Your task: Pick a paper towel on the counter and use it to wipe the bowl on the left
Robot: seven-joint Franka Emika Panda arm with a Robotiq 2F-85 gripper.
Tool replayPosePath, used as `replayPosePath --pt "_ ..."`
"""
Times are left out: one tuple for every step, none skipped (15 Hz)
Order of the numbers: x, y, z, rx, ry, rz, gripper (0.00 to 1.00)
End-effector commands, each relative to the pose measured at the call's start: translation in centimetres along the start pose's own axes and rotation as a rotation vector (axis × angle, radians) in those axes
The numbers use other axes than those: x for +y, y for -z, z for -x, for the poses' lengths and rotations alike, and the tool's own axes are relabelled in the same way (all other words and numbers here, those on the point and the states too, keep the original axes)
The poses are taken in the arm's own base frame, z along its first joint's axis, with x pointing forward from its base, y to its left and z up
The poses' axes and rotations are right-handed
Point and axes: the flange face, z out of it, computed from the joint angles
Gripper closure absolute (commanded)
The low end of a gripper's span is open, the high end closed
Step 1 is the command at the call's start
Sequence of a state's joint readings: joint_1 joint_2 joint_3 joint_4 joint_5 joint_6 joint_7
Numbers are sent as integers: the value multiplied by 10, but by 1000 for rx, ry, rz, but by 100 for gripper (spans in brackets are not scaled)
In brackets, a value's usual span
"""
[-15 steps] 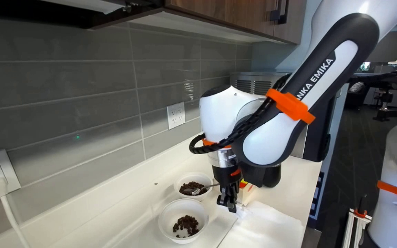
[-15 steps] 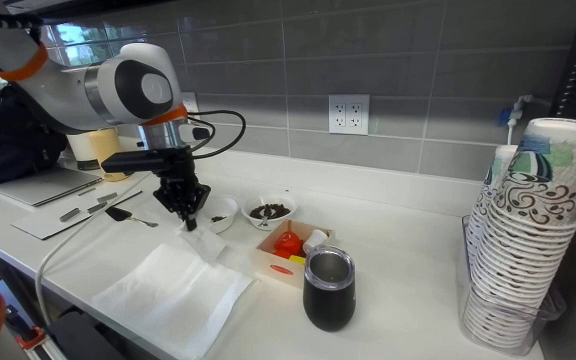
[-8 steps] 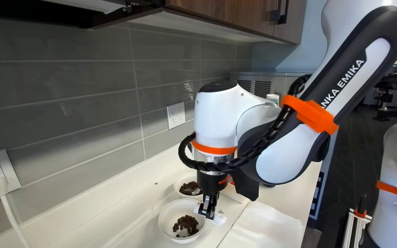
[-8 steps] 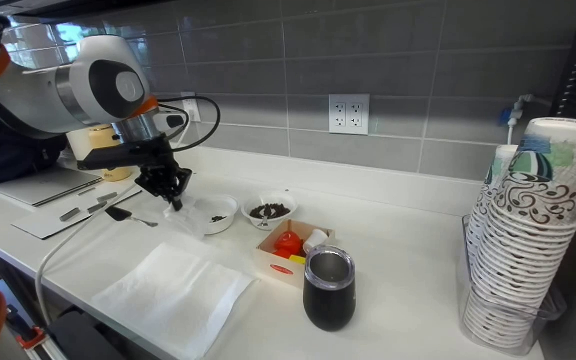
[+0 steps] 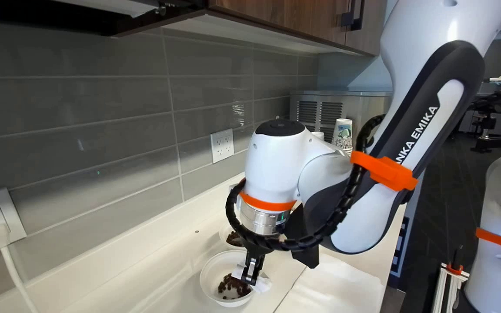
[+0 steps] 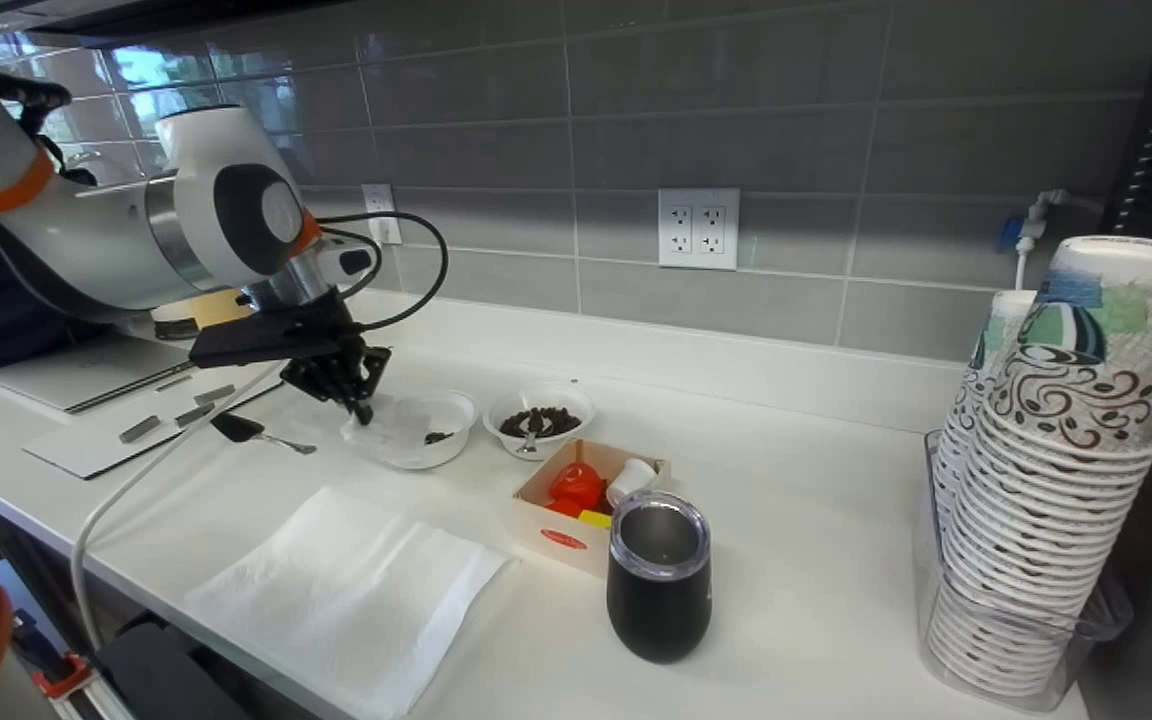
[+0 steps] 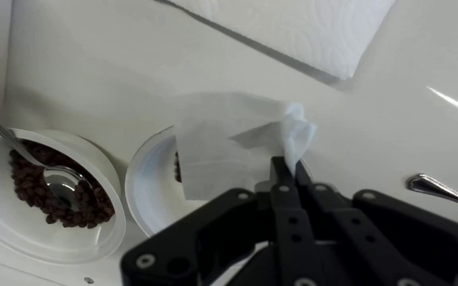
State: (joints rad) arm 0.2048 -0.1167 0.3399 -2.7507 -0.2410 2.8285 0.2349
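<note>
The end effector (image 7: 291, 170) pinches a gathered part of the paper towel (image 7: 217, 155) between its tips. Close under both stands the bowl (image 7: 143, 186), partly hidden in the wrist view.

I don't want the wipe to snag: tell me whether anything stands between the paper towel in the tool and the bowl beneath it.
Nothing visible does: the tool holds the paper towel partly over the white bowl. Inside, dark brown bean-like pieces cover part of its floor.
</note>
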Motion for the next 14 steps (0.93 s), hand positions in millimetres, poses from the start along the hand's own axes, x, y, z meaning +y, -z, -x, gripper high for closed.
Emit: replayPosePath --pt "7 -19 -1 52 -19 -33 99" --pt "10 -23 -1 66 -27 -47 99" --pt "12 -28 -2 84 -39 -63 99" --pt "14 -32 -2 97 -48 -77 99" --pt "15 -37 -1 103 -56 -89 99" --pt "17 -43 1 109 -64 -101 99" --pt "17 -49 2 109 -73 -114 99" --pt "16 -56 5 104 -82 -126 99" --pt "15 -63 8 85 -94 -136 99" --pt "13 -69 12 63 -101 -143 99" --pt "13 -73 15 43 -107 -146 99" --pt "13 -77 16 25 -115 -145 99" --pt "15 -78 18 12 -133 -147 99" --pt "17 -77 18 7 -143 -147 99"
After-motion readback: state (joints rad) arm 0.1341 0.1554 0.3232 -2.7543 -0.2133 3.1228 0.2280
